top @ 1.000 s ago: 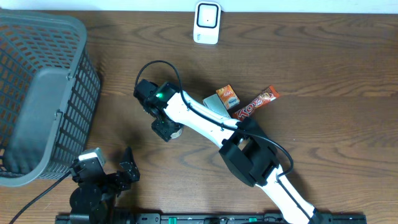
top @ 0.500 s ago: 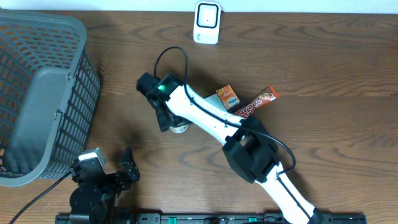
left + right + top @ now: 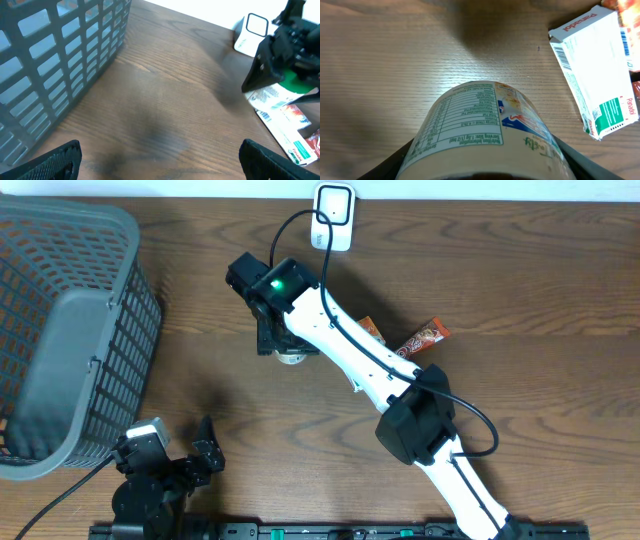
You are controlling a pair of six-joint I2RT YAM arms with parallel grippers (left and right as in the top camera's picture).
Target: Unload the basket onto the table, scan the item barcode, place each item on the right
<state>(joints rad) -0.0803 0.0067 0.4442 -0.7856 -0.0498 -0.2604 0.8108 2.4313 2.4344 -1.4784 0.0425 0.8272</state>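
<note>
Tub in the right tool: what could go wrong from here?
1. The tub shows its nutrition panel and part of a coloured logo in the right wrist view, with no barcode visible, so the scanner may read nothing.
2. The right tool grips a rounded wall, so the tub could twist or slip.
3. The arm's cable loops beside the scanner and might nudge it.

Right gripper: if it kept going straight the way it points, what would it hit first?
Probably bare table: the tub in the right gripper would touch down first. The Panadol box lies off to one side; depth is unclear.
</note>
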